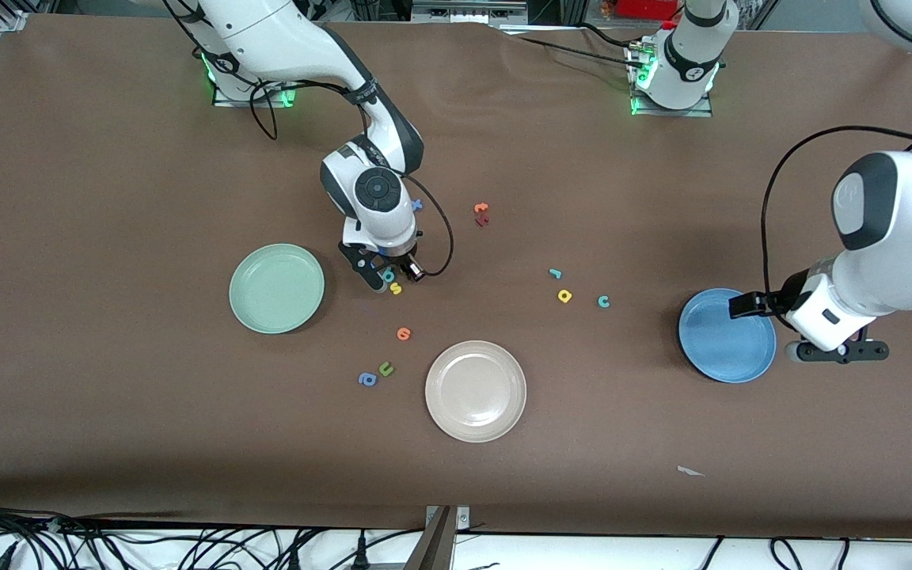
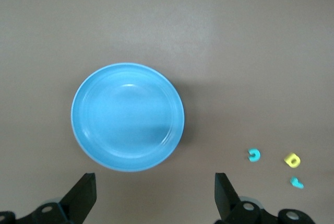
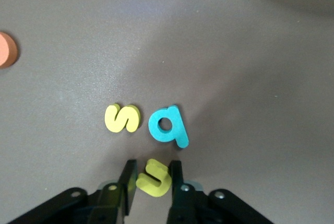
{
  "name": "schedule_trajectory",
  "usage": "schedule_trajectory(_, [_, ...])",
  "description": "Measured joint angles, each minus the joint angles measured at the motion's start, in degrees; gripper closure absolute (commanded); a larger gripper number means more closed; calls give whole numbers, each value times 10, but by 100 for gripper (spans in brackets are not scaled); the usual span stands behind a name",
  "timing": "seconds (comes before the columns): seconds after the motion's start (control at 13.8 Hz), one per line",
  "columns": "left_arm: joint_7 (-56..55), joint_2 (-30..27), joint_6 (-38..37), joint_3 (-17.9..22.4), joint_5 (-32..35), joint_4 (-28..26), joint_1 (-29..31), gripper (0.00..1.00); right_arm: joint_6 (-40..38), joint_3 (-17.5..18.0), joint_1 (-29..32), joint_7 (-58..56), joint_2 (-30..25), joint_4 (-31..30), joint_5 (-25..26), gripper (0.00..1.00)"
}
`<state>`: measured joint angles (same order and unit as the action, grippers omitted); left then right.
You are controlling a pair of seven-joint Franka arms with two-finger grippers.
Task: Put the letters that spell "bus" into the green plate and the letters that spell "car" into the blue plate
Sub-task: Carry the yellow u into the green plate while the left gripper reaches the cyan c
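My right gripper [image 3: 154, 179] is down at the table with its fingers shut on the yellow u [image 3: 154, 177]. The yellow s [image 3: 123, 118] and teal b [image 3: 168, 125] lie just beside it, flat on the table. In the front view this gripper [image 1: 395, 277] is beside the green plate [image 1: 276, 287], which holds nothing. The teal r [image 1: 555, 274], yellow a [image 1: 564, 296] and teal c [image 1: 603, 301] lie together mid-table. My left gripper [image 1: 840, 351] hangs open and is moving beside the bare blue plate [image 1: 721, 336], toward the left arm's end. The left wrist view shows that blue plate [image 2: 128, 117].
A cream-white plate [image 1: 476, 390] sits nearer the front camera. An orange letter [image 1: 403, 333], a green u [image 1: 385, 368] and a blue a [image 1: 366, 379] lie between it and the green plate. A blue x [image 1: 417, 204] and two reddish letters [image 1: 480, 214] lie toward the bases.
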<state>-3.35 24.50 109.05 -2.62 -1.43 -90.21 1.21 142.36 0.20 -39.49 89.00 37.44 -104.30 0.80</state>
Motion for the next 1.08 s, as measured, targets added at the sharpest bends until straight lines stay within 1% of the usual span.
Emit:
schedule_trajectory(0.43, [-3, 66, 14, -2, 1, -1, -15, 0, 0, -1, 0, 0, -1, 0, 0, 79])
schedule_trajectory(0.72, [-64, 83, 14, -5, 15, -1, -57, 0, -8, -11, 0, -9, -21, 1, 0, 79])
schedule_trajectory(0.94, [-104, 89, 22, -8, 15, -3, -84, 0, -77, -39, 1, -83, -51, 1, 0, 80])
schedule_trajectory(1.01, [-117, 90, 44, -13, 15, -13, -89, 0, -105, -52, 1, -117, -62, 1, 0, 80])
schedule_trajectory(1.08, [-128, 90, 82, -22, 15, -34, -90, 0, -132, -69, 1, -158, -73, 0, 0, 82])
